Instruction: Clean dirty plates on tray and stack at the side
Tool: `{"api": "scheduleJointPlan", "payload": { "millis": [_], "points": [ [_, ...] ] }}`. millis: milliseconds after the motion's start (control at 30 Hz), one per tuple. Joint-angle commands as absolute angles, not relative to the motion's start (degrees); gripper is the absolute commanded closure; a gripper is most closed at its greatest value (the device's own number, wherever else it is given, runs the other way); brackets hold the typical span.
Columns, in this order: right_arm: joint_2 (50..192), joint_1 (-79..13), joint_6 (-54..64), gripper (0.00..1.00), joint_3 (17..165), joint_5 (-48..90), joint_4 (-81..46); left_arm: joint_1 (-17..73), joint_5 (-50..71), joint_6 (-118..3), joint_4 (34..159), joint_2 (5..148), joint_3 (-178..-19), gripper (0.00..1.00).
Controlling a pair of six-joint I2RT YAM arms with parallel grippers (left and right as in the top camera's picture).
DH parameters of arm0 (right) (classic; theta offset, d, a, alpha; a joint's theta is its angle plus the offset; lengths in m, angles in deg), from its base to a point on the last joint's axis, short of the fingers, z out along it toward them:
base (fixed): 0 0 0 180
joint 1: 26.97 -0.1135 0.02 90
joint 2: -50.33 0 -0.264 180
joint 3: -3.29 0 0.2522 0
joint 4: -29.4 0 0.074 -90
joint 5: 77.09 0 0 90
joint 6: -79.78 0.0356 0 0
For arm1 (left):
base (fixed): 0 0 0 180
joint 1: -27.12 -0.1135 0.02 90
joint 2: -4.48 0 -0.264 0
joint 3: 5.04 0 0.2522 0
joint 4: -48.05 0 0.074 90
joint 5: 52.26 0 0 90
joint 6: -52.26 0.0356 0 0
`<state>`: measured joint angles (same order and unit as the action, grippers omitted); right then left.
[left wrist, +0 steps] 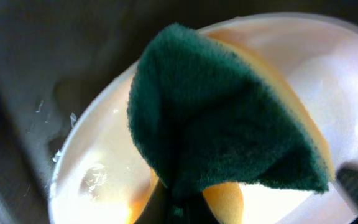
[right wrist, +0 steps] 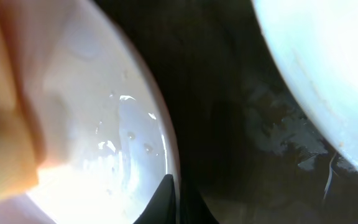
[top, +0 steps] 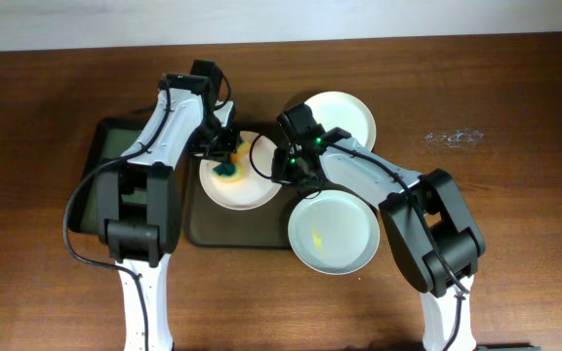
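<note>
A white plate (top: 252, 190) with a yellowish smear lies on the dark brown tray (top: 232, 229). My left gripper (top: 224, 156) is shut on a green-and-yellow sponge (top: 229, 175) that presses on this plate. In the left wrist view the sponge (left wrist: 229, 118) covers the middle of the plate (left wrist: 98, 168). My right gripper (top: 283, 168) is shut on the plate's right rim; the right wrist view shows the fingers (right wrist: 174, 196) pinching the rim (right wrist: 160, 137). A pale grey-blue plate (top: 333, 232) with a faint yellow smear lies at the tray's right front corner. A second white plate (top: 344, 115) lies behind the tray.
A smaller black tray (top: 105, 156) sits left of the brown tray, under the left arm. Small wet specks or debris (top: 454, 137) lie on the wooden table at the right. The tray floor (right wrist: 229, 124) shows wet marks between the plates.
</note>
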<state>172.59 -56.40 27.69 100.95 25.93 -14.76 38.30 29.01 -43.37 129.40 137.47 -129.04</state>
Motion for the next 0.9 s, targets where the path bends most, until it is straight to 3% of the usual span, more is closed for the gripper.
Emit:
{"api": "scheduleJointPlan", "payload": {
  "millis": [0,100,267,367,433,567,867],
  "points": [
    [174.3,-56.5,27.3,0.96,101.0,24.9,-15.7,40.0,32.6,-36.3,136.3,138.8,-130.9,1.00],
    [174.3,-56.5,27.3,0.96,101.0,24.9,-15.7,41.4,19.8,-25.0,141.5,138.8,-130.9,1.00],
    [174.3,-56.4,27.3,0.96,101.0,24.9,-16.1,41.7,16.5,-28.3,135.3,138.8,-130.9,1.00],
    [174.3,-56.4,27.3,0.96,101.0,24.9,-16.1,41.7,26.6,-37.6,127.6,138.8,-130.9,1.00],
    [174.3,-56.4,27.3,0.96,101.0,24.9,-16.1,41.7,40.6,-45.3,125.0,138.8,-130.9,1.00],
    [174.3,-56.4,27.1,0.96,101.0,24.3,-16.5,41.7,56.6,-51.7,130.1,138.8,-136.3,1.00],
    [173.2,-56.7,24.0,0.96,102.5,23.2,-18.5,33.5,54.5,-51.9,151.6,138.8,-162.6,1.00]
  ]
}}
